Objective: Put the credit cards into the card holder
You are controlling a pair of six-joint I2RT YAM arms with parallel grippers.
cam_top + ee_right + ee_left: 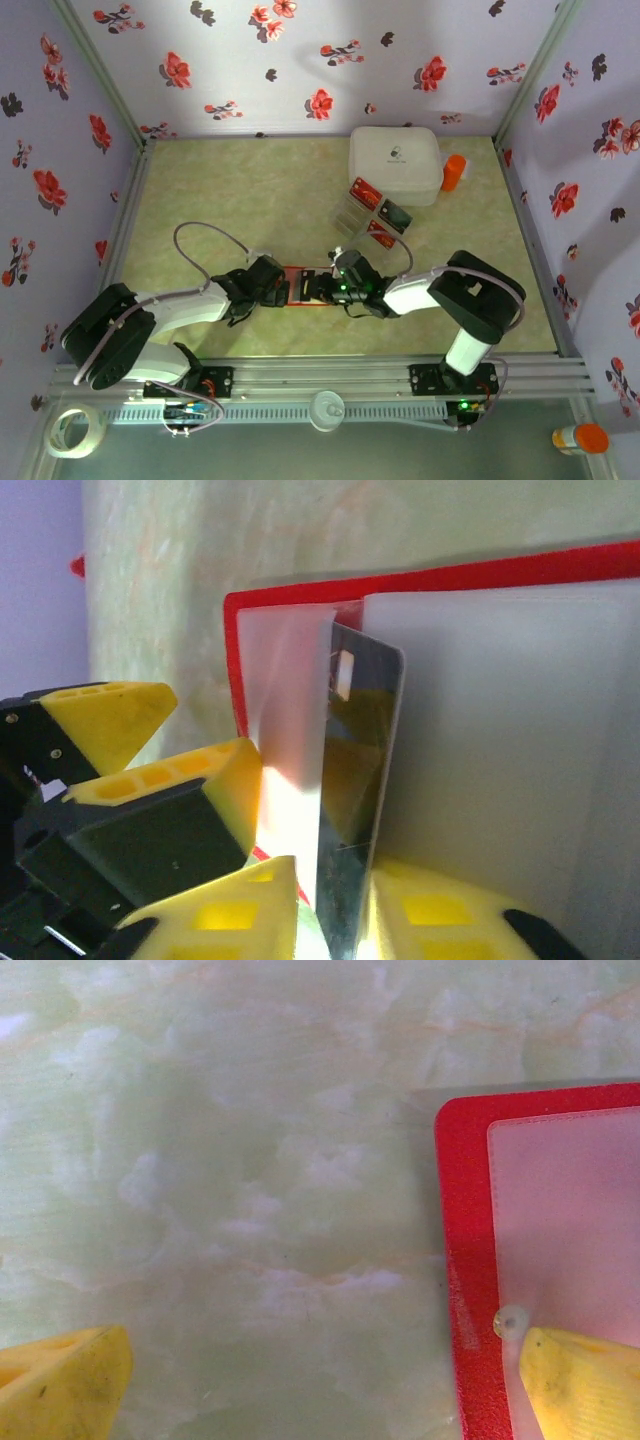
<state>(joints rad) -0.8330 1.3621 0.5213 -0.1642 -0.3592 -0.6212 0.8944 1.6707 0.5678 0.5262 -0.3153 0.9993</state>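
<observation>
Card point(365, 730) between right gripper point(333, 875) fingers; in card holder point(300, 585)

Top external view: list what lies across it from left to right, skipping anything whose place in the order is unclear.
Tape roll → left gripper → card holder → white box → orange container → orange-capped bottle.

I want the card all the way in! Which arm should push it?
Right. The card stands between the fingers of the right gripper, partly in the holder. The left gripper is open, one finger at the holder's edge, seemingly steadying it.
</observation>
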